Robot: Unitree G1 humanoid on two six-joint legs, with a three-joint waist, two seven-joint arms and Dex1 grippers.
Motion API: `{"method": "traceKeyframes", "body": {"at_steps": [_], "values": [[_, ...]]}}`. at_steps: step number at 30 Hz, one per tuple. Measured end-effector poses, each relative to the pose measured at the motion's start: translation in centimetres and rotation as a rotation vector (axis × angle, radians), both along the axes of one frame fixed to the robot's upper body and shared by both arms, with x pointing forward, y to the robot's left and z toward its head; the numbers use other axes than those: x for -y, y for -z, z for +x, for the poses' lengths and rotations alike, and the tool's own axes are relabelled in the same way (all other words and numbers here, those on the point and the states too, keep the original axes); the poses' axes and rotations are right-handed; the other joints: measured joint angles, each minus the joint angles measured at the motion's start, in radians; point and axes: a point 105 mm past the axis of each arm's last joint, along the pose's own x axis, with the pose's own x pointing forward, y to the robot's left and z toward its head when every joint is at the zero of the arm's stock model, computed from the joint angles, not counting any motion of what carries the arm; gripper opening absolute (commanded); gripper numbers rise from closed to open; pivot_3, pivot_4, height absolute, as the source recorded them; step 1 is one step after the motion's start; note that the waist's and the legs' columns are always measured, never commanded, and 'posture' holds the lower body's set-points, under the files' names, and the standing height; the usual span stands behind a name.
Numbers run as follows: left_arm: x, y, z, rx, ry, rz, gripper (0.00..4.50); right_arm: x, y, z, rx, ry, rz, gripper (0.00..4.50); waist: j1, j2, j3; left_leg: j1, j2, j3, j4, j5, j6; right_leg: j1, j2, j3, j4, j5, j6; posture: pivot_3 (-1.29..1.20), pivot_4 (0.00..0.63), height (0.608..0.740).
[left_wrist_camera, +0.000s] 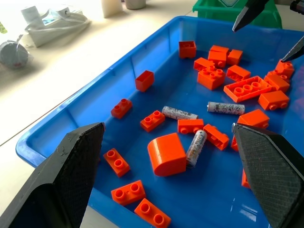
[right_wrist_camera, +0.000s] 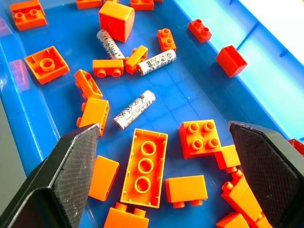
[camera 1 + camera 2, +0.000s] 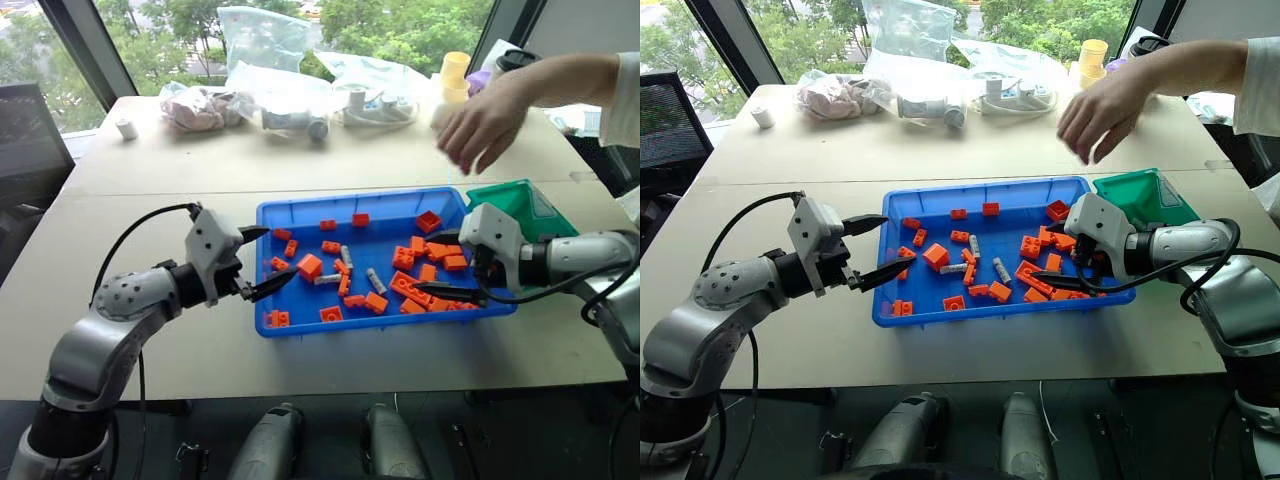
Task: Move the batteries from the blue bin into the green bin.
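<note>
the left gripper (image 3: pixel 262 262) hangs just outside the near-left rim of the blue bin (image 3: pixel 300 325), its jaws spread wide with nothing between them. the right gripper (image 3: pixel 448 268) reaches in over the bin's right end, jaws also wide and empty, low above a heap of orange bricks (image 3: pixel 432 262). the bin sits on the pale worktop (image 3: pixel 150 200).

three batteries (image 2: pixel 134 109) lie on the blue floor near the middle of the bin, scattered among the bricks: one close to a long three-stud brick (image 2: pixel 144 166), two more beyond it beside a large rounded orange block (image 2: pixel 116 19). small bricks lie touching or just beside each battery, crowding the way in.

the green bin (image 3: pixel 520 205) stands just past the blue bin's far-right corner, touching or nearly touching it.

farther back, a person's hand (image 3: pixel 482 125) hovers above the worktop near the green bin. along the far edge lie clear plastic bags (image 3: pixel 270 70), a yellow cup (image 3: pixel 454 70) and a small white roll (image 3: pixel 127 128).
</note>
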Motion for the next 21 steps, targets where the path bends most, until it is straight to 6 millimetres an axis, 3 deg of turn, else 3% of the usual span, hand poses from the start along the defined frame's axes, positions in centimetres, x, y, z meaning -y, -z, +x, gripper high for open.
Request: {"method": "traceKeyframes", "body": {"at_steps": [9,21], "values": [[-0.1,-0.1,0.1,-0.014,-0.013,-0.01,4.5,-1.0,0.1,0.1,0.002,-0.025,0.031,4.46,0.0,0.0,0.0,0.0,0.0,0.0,0.0,0.0,0.0,0.0,0.0,0.0,0.0,0.0,0.0,0.0,0.15,0.74],[-0.4,-0.2,0.2,-0.007,-0.029,-0.003,4.5,-3.9,0.7,1.3,0.012,-0.082,0.067,4.46,-0.001,0.0,0.0,0.0,0.0,0.0,0.0,0.0,-0.001,0.0,0.0,0.0,0.0,0.0,0.0,0.0,0.15,0.74]]}}
